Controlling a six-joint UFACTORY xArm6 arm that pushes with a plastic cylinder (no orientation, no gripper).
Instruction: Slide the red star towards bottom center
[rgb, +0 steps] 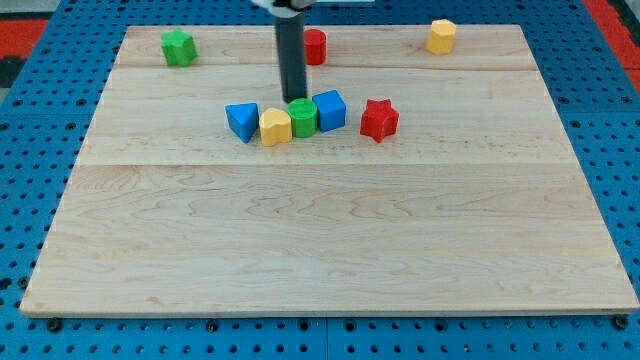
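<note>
The red star (379, 119) lies on the wooden board (330, 250), right of centre in the upper half. My tip (293, 99) stands just above the green cylinder (303, 117), well to the left of the red star and apart from it. The green cylinder sits in a tight row with a blue triangle (241, 121), a yellow heart-like block (275, 127) and a blue cube (329, 109).
A green star (178, 47) lies at the view's top left. A red cylinder (315, 46) stands at the top centre, partly behind the rod. A yellow hexagon-like block (441, 36) lies at the top right. A blue pegboard (30, 120) surrounds the board.
</note>
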